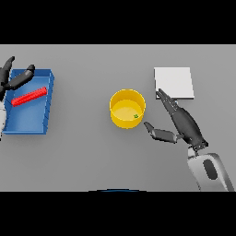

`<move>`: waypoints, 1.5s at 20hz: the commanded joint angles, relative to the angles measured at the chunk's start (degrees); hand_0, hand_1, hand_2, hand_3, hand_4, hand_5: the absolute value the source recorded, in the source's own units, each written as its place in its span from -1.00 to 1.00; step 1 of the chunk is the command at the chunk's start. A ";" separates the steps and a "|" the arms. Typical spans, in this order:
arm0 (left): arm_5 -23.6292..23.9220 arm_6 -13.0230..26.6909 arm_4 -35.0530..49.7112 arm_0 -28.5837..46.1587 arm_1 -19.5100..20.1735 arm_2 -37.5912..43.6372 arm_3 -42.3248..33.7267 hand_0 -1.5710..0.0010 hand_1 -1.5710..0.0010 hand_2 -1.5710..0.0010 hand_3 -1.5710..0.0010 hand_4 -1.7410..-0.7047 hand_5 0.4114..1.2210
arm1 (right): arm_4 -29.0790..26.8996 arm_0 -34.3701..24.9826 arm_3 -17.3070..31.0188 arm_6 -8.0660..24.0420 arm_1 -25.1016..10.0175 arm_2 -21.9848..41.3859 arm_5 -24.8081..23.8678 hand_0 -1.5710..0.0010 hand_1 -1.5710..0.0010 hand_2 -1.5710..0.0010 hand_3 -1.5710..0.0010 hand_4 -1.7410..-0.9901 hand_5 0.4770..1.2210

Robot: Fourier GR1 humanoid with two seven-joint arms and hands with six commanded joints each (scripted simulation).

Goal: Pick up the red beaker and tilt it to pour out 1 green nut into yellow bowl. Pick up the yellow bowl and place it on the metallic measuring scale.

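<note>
My right robot hand, fingers spread, sits beside the yellow bowl (green nut inside); a careless grasp could tip it.

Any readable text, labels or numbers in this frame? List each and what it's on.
None. No readable text anywhere in the head view.
Yellow bowl: plain, holding a green nut.
Metallic scale: blank top, no digits or display showing.
Blue tray: no label; the red beaker lying in it has no visible marks.
</note>
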 commanded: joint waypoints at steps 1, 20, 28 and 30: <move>-0.06 0.31 0.16 0.46 0.03 -0.03 -0.88 0.98 0.98 0.99 0.98 0.82 -0.35 | 2.08 -1.88 0.59 0.97 -1.29 1.09 0.96 1.00 1.00 1.00 1.00 0.63 -0.57; -1.37 1.42 1.25 1.05 0.35 0.66 -1.53 1.00 1.00 1.00 1.00 0.81 -0.29 | 22.44 -29.92 22.27 -10.39 -8.01 21.65 17.04 1.00 1.00 1.00 1.00 0.55 -0.50; -1.69 0.14 0.77 1.54 0.72 0.34 -1.48 1.00 1.00 1.00 1.00 0.82 -0.28 | 24.87 -34.76 30.29 -9.99 -5.32 25.38 20.09 1.00 1.00 1.00 0.99 0.48 -0.44; -1.66 0.63 0.72 1.68 1.05 0.57 -1.44 1.00 1.00 1.00 1.00 0.84 -0.26 | 24.61 -34.74 30.50 -9.91 -4.73 25.57 20.68 1.00 1.00 1.00 0.97 0.45 -0.38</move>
